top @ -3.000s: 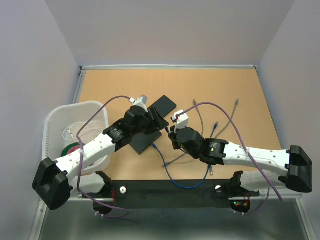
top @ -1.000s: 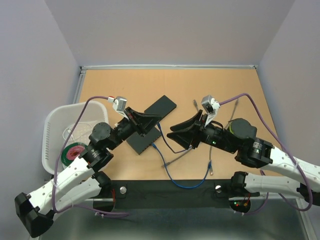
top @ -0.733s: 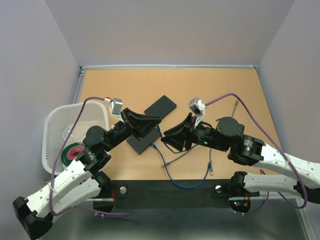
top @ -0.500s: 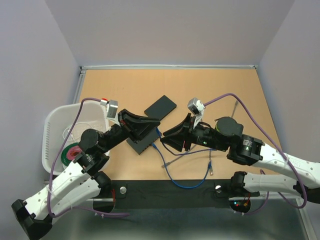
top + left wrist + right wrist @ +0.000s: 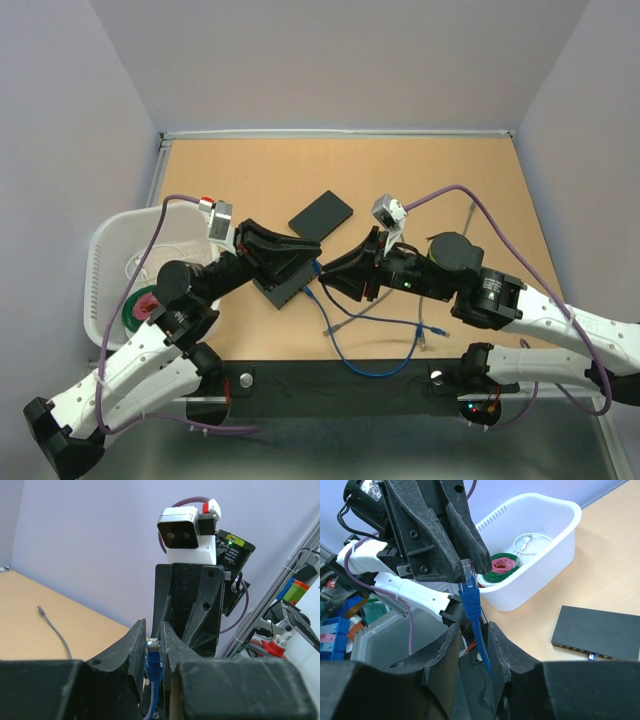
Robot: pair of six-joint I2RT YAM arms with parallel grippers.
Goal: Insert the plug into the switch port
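The left gripper (image 5: 152, 639) is clenched on the plug (image 5: 153, 652), whose clear tip pokes up between its jaws. The plug is held in the air above the table (image 5: 450, 170), left of centre. The right gripper (image 5: 473, 632) faces it tip to tip, its jaws standing narrowly to either side of the blue cable (image 5: 479, 640) just below the plug; whether they pinch it I cannot tell. The switch (image 5: 597, 632) lies flat on the table, partly beneath the left gripper and just right of the white basket (image 5: 120, 240).
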